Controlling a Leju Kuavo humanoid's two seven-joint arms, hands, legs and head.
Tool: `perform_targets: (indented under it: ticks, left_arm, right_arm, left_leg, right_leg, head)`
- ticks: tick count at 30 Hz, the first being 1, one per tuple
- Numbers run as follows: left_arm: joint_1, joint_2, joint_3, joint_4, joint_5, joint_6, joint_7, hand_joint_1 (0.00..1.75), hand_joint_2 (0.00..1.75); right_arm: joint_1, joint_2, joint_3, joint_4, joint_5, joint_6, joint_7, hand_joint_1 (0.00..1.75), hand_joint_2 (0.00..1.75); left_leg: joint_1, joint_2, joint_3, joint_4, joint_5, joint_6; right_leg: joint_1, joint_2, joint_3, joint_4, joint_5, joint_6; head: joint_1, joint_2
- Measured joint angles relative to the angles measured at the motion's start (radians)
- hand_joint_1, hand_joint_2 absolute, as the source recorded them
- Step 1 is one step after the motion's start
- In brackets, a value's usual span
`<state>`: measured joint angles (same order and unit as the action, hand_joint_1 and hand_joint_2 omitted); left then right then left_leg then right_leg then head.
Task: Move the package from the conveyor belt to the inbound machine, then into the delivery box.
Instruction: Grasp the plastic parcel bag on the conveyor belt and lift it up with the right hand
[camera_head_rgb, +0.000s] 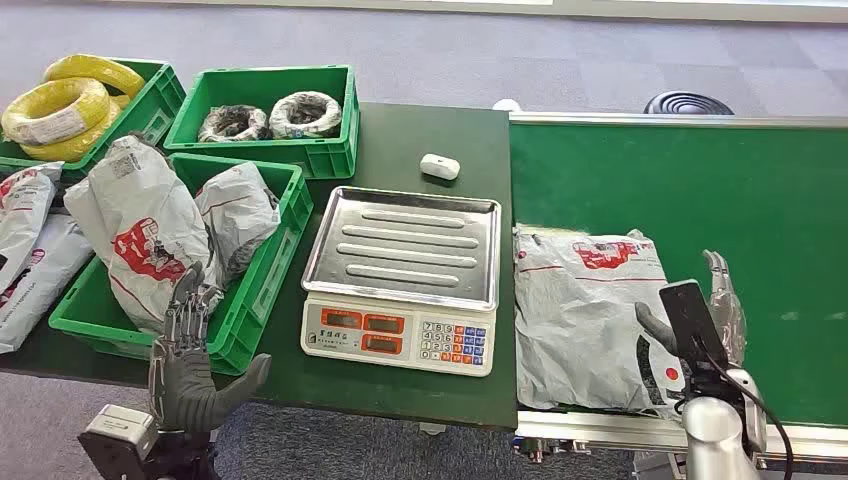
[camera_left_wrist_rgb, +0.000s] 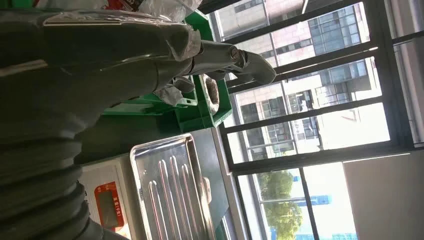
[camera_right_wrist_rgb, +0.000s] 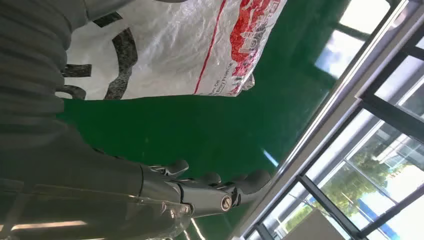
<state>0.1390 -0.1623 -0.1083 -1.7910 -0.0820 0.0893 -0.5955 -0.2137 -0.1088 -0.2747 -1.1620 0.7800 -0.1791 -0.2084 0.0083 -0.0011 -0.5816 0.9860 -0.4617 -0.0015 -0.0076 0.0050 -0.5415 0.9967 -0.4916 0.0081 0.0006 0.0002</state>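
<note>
**Package flat on the belt, right hand beside it, both hands holding nothing**

Nearest, at the counter's front edge, the left hand (camera_head_rgb: 185, 350) stands upright with its fingers spread and its thumb out to the side, gripping nothing; it is just in front of the near green crate (camera_head_rgb: 255, 290). On the other side the right hand (camera_head_rgb: 715, 310) reaches over the conveyor belt (camera_head_rgb: 700, 190), fingers apart and extended, thumb toward the package (camera_head_rgb: 585, 320). In the right wrist view the fingers (camera_right_wrist_rgb: 210, 185) hover above bare green belt, with the package's edge beside them; whether the thumb touches the bag I cannot tell.

The package, a grey-white mailing bag with red print, lies flat on the belt's near left corner, just beside the scale (camera_head_rgb: 402, 275). The scale sits on the counter (camera_head_rgb: 420, 130) between belt and crate, its steel tray bare.

The near crate holds several similar bags, and more bags lie to its left. Farther back a small white object (camera_head_rgb: 440, 166) rests on the counter. Behind stand two more crates: one with dark and pale wire coils (camera_head_rgb: 270, 118), one with yellow coils (camera_head_rgb: 70, 105).
</note>
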Motion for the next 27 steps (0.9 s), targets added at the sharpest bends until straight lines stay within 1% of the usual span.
perform_targets:
  ticks: [2,5,9,10,11,13,14,15,18,24,27]
  left_arm:
    - [-0.006,0.002,-0.003,0.003,0.004,-0.003,0.002,0.00,1.75]
    - [-0.031,0.005,-0.012,0.011,0.009,-0.010,0.012,0.00,1.75]
    - [-0.065,0.007,-0.022,0.025,0.016,-0.018,0.021,0.00,1.75]
    - [-0.071,0.008,-0.023,0.030,0.020,-0.018,0.021,0.00,1.75]
    - [-0.077,0.009,-0.025,0.036,0.023,-0.018,0.021,0.00,1.75]
    - [-0.089,0.011,-0.030,0.049,0.027,-0.018,0.021,0.00,1.75]
    - [-0.095,0.012,-0.034,0.056,0.028,-0.018,0.021,0.00,1.75]
    - [-0.101,0.013,-0.037,0.063,0.028,-0.018,0.021,0.00,1.75]
    - [-0.115,0.016,-0.046,0.087,0.028,-0.018,0.021,0.00,1.75]
    - [-0.128,0.022,-0.053,0.111,0.030,-0.009,0.019,0.00,1.75]
    - [-0.126,0.024,-0.053,0.113,0.031,0.003,0.018,0.00,1.75]
  right_arm:
    - [-0.030,-0.010,0.004,0.049,0.018,0.012,0.015,0.00,1.75]
    - [-0.135,-0.033,0.022,0.229,0.077,0.038,0.063,0.00,1.75]
    - [-0.256,-0.045,0.081,0.482,0.207,0.067,0.184,0.00,1.75]
    - [-0.274,-0.044,0.100,0.531,0.235,0.081,0.216,0.06,1.75]
    - [-0.288,-0.044,0.117,0.577,0.256,0.100,0.243,0.34,1.75]
    - [-0.309,-0.043,0.144,0.646,0.278,0.142,0.276,1.06,1.75]
    - [-0.318,-0.043,0.153,0.672,0.285,0.161,0.286,1.37,1.75]
    - [-0.327,-0.043,0.160,0.692,0.291,0.177,0.293,1.51,1.75]
    - [-0.355,-0.044,0.179,0.743,0.303,0.210,0.308,1.67,1.75]
    - [-0.391,-0.056,0.184,0.786,0.292,0.222,0.303,1.75,1.75]
    - [-0.395,-0.060,0.181,0.791,0.266,0.176,0.267,1.75,1.75]
  left_leg:
    - [0.000,0.000,0.000,0.000,0.000,0.000]
    - [0.000,0.001,0.000,0.000,0.000,0.000]
    - [0.000,0.000,0.000,0.000,0.000,0.000]
    - [0.000,0.000,0.000,0.000,0.000,0.000]
    - [0.000,0.000,0.000,0.000,0.000,0.000]
    - [0.000,-0.001,-0.001,0.000,0.000,0.000]
    - [0.000,0.000,-0.001,0.000,0.000,0.000]
    - [0.000,0.000,0.000,0.000,0.000,0.000]
    - [0.000,0.001,0.001,0.000,0.000,0.000]
    - [0.000,0.001,0.006,0.000,0.000,0.000]
    - [0.000,0.001,0.006,0.000,0.000,0.000]
  right_leg:
    - [0.000,0.000,0.000,0.000,0.000,0.000]
    - [0.000,0.001,-0.001,0.000,0.001,0.000]
    - [0.000,0.001,-0.001,0.000,0.001,0.000]
    - [0.000,0.000,-0.001,0.000,0.001,0.000]
    - [0.000,0.000,-0.001,0.000,0.001,0.000]
    - [0.000,0.000,-0.001,0.000,0.000,0.000]
    - [0.000,0.000,-0.001,0.000,0.000,0.000]
    - [0.001,0.000,-0.001,0.000,0.000,0.000]
    - [0.001,0.000,0.000,0.000,0.000,0.000]
    - [0.000,0.000,0.005,-0.001,0.000,0.000]
    - [0.000,0.000,0.006,-0.001,0.000,0.000]
  head:
    - [0.000,0.000]
    - [0.000,0.000]
    - [0.000,0.000]
    - [0.000,0.000]
    - [0.000,0.000]
    - [0.000,0.000]
    - [0.000,0.000]
    - [0.000,0.000]
    - [0.000,0.000]
    - [0.000,0.000]
    - [0.000,0.000]
